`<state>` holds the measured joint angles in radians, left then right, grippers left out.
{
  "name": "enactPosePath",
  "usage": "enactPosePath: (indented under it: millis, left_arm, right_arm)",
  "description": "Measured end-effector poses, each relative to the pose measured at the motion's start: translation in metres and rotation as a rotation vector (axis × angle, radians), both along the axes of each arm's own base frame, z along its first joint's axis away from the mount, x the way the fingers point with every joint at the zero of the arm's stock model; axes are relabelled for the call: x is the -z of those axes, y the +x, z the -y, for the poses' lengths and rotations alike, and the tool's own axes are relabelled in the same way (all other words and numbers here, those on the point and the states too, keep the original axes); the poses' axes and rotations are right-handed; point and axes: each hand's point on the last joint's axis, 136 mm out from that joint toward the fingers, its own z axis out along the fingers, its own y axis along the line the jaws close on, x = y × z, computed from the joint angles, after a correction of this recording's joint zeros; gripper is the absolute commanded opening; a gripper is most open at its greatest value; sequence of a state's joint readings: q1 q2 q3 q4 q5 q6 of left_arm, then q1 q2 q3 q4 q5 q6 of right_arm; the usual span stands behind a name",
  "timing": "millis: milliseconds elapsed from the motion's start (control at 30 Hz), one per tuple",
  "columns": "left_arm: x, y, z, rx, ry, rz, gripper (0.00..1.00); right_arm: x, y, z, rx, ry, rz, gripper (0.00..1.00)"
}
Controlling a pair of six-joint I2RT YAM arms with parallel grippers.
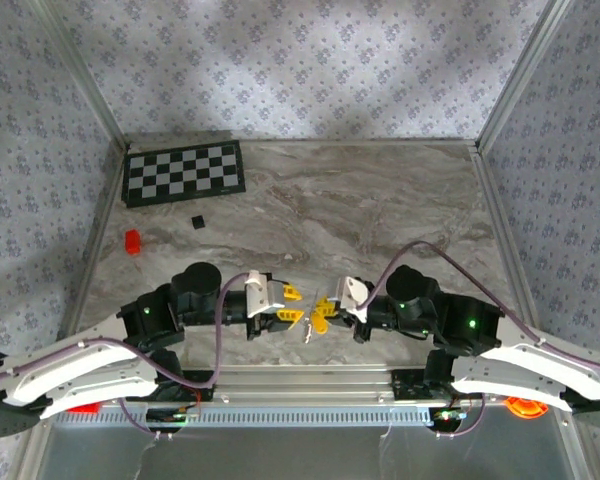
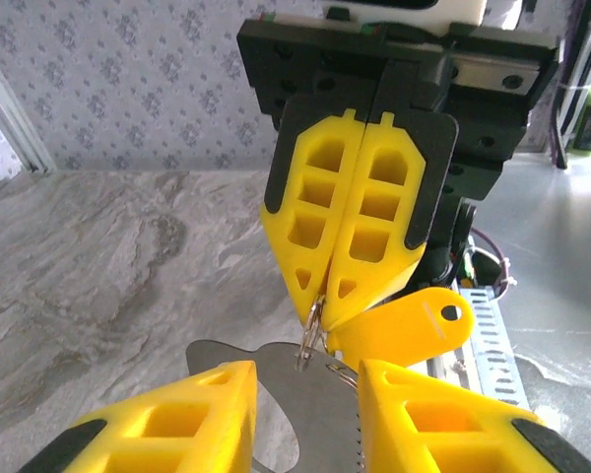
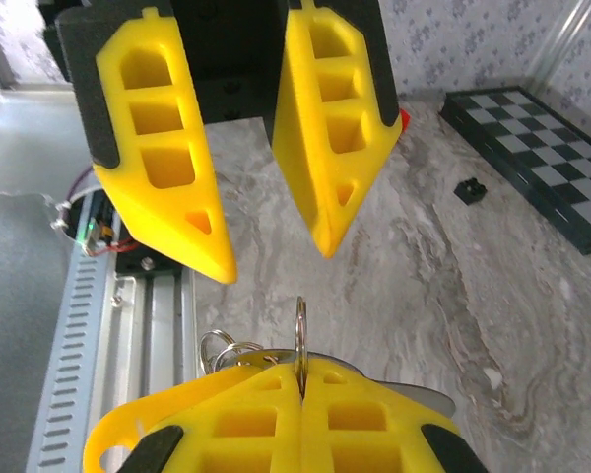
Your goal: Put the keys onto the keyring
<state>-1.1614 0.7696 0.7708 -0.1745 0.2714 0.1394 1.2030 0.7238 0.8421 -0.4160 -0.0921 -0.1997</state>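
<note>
My right gripper (image 3: 300, 372) is shut on the thin silver keyring (image 3: 300, 320), which stands edge-on out of its fingertips. A flat silver key (image 2: 310, 419) hangs from the keyring (image 2: 312, 323), beside a key with a yellow plastic head (image 2: 414, 325) and small linked rings (image 3: 222, 347). My left gripper (image 2: 305, 372) faces the right gripper (image 2: 322, 301) tip to tip. Its jaws are open, with nothing in the gap between them. From above, the left gripper (image 1: 294, 306) and right gripper (image 1: 325, 311) meet over the table's near edge, the keys (image 1: 309, 333) dangling below.
A checkerboard (image 1: 185, 172) lies at the back left, with a red block (image 1: 132, 241) and a black cube (image 1: 196, 221) in front of it. An orange piece (image 1: 523, 406) sits off the table at the near right. A slotted metal rail (image 1: 310, 412) runs along the near edge.
</note>
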Motion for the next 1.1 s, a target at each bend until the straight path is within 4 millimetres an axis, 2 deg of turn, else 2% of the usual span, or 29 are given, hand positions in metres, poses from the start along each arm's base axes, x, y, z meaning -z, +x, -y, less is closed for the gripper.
enactPosePath:
  millis: [267, 433, 600, 1000, 1100]
  left_arm:
    - [0.025, 0.005, 0.007, -0.009, 0.087, -0.031, 0.30]
    - [0.032, 0.008, 0.014, -0.008, 0.118, -0.040, 0.27]
    - [0.034, 0.009, 0.018, -0.006, 0.131, -0.041, 0.23]
    - [0.034, 0.008, 0.018, 0.005, 0.132, -0.030, 0.00]
    - [0.033, 0.008, 0.018, 0.007, 0.129, -0.026, 0.00]
  right_arm:
    - [0.021, 0.006, -0.001, 0.034, -0.104, -0.004, 0.00]
    - [0.026, 0.005, 0.000, 0.032, -0.123, -0.008, 0.00]
    - [0.026, 0.004, 0.000, 0.028, -0.122, -0.008, 0.00]
    - [0.025, 0.005, 0.000, 0.035, -0.123, -0.005, 0.00]
    - [0.025, 0.005, 0.000, 0.038, -0.122, -0.003, 0.00]
